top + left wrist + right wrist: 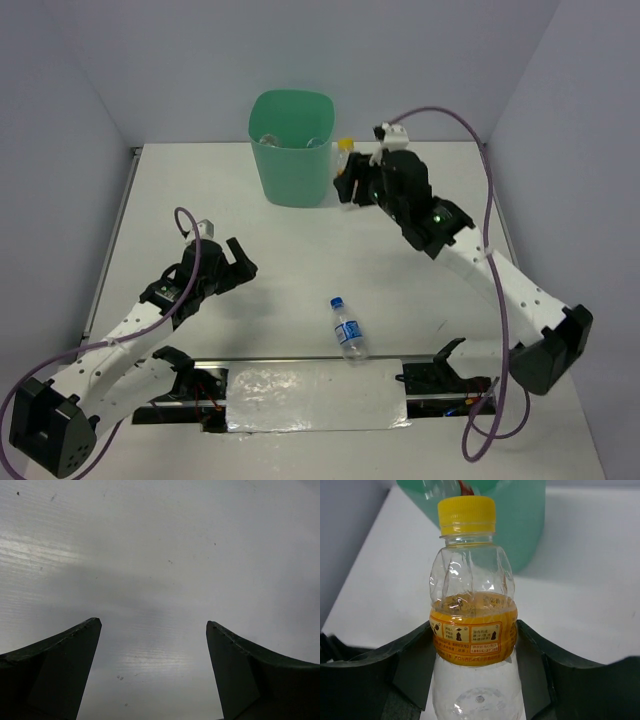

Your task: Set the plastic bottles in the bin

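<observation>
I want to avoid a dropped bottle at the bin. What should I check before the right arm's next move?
1. Right gripper fingers closed on the yellow-capped bottle, at its orange label: ok.
2. That bottle upright in the grip: ok.
3. Bottle above the bin opening: not ok, it is beside the bin's right wall.
4. Bottle's base off the table: ok.
5. Left gripper open, empty and away from the bin: ok.
6. Blue-capped bottle lying near the front edge, out of the right arm's way: ok.
</observation>
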`<state>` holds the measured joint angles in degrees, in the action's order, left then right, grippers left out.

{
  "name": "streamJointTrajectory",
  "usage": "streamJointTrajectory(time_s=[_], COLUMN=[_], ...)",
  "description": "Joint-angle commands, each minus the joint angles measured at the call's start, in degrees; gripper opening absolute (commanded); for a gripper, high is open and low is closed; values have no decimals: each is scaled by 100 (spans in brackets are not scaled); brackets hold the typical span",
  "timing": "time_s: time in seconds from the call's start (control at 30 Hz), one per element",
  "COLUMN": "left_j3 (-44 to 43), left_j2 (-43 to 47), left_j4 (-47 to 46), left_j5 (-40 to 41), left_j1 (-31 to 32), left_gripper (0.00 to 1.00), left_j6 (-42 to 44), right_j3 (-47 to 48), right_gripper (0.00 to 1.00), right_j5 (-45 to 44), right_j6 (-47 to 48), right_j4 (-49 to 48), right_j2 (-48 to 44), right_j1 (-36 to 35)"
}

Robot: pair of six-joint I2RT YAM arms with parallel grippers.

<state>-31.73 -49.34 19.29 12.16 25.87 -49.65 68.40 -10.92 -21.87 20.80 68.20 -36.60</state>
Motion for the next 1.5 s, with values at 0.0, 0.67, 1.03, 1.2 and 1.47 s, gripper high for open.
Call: streamJointTrajectory(time_s=[0.0, 0.67, 1.03, 1.2, 1.47], left_j3=[43, -106, -264, -246, -326], left_j2=[47, 232, 250, 346, 408], left_j4=[-206, 154, 409, 488, 664], left_j5=[-205, -13, 137, 234, 533], left_j1=[23, -11, -3, -11, -29], left_gripper=[99, 99, 99, 99, 99], left_j6=[-1, 122, 35, 43, -27], right_j3=[1181, 7208, 5265, 2709, -1257], right_gripper=[44, 99, 100, 100, 100], right_j5=[-376, 45, 354, 187, -112], right_j6=[744, 1395, 1502, 1168, -255], right_j4=[-418, -980, -7, 30, 714], right_j2=[727, 5758, 3799, 2086, -746], right_j1=[30, 426, 426, 382, -373])
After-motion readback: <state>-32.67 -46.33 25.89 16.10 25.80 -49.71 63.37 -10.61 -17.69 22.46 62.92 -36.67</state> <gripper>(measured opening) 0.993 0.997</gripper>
